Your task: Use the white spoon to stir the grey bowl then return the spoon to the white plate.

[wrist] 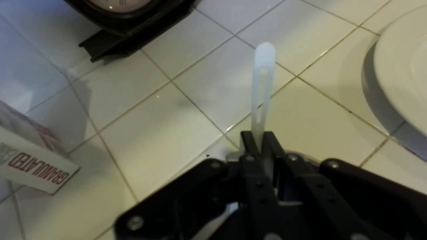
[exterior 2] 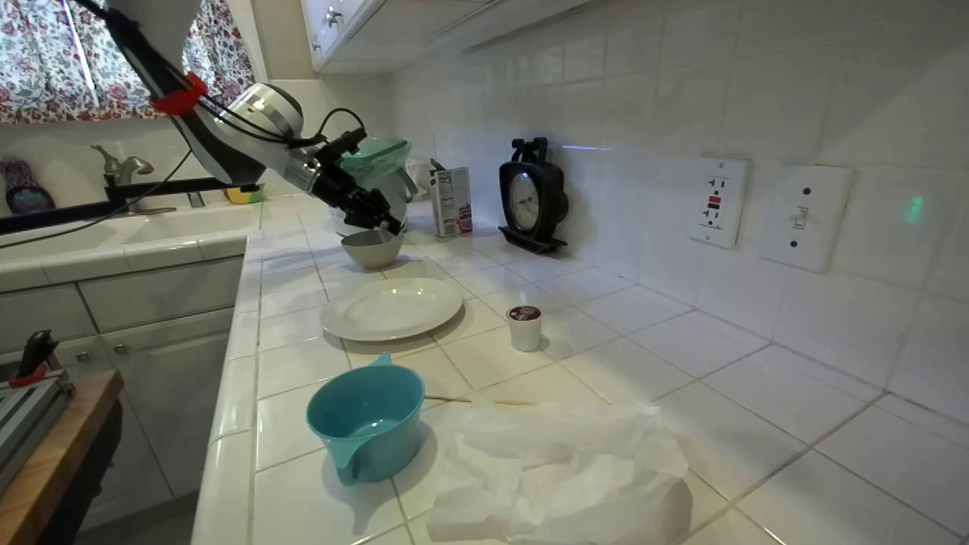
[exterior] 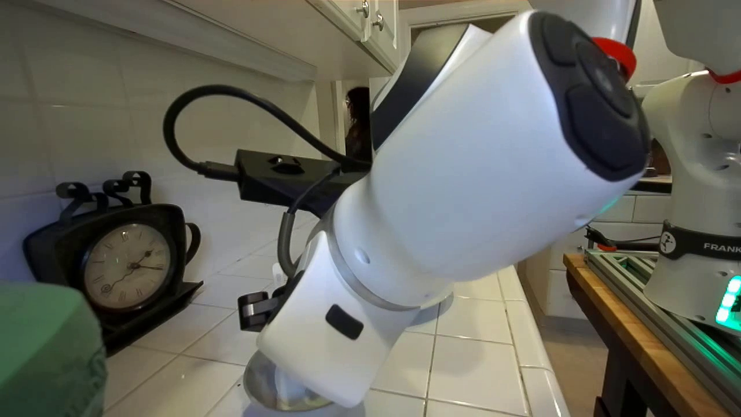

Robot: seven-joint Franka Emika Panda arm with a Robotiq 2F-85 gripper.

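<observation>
The white spoon (wrist: 263, 76) shows in the wrist view as a pale, slotted handle rising from between my fingertips. My gripper (wrist: 257, 136) is shut on it; its lower end is hidden by the fingers. In an exterior view my gripper (exterior 2: 392, 225) points down at the rim of the grey bowl (exterior 2: 371, 251). The bowl (exterior: 260, 379) also shows partly under my wrist in an exterior view, and is mostly hidden by the gripper in the wrist view. The white plate (exterior 2: 394, 309) lies flat beside the bowl, and its edge (wrist: 397, 76) shows in the wrist view.
A sugar box (exterior 2: 452, 202) and a green-lidded container (exterior 2: 375, 159) stand behind the bowl. A black clock (exterior 2: 530, 198) stands by the wall. A small white pod (exterior 2: 525, 331), a blue cup (exterior 2: 371, 424), a thin stick (exterior 2: 469, 400) and crumpled paper (exterior 2: 560, 477) lie past the plate.
</observation>
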